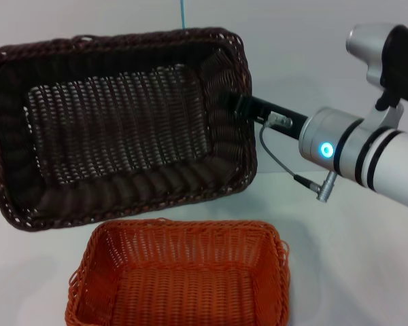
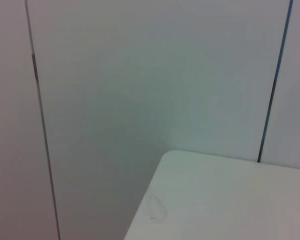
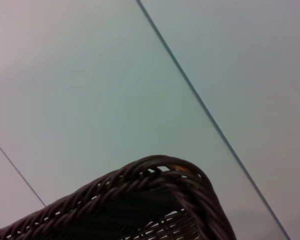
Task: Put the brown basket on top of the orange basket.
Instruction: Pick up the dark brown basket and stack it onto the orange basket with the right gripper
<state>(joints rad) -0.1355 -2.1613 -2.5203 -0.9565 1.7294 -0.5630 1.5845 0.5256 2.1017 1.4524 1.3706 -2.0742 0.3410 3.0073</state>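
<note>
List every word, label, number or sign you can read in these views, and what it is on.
None: no view shows readable text.
The brown basket, the orange basket and the table are unmarked.
The right gripper, at the brown basket's rim, carries no legible label; the arm's glowing blue ring is a light.

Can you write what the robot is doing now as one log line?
right end effector: gripping brown basket rim, lifted, tilted | orange basket: below, empty | left arm: out of sight
</note>
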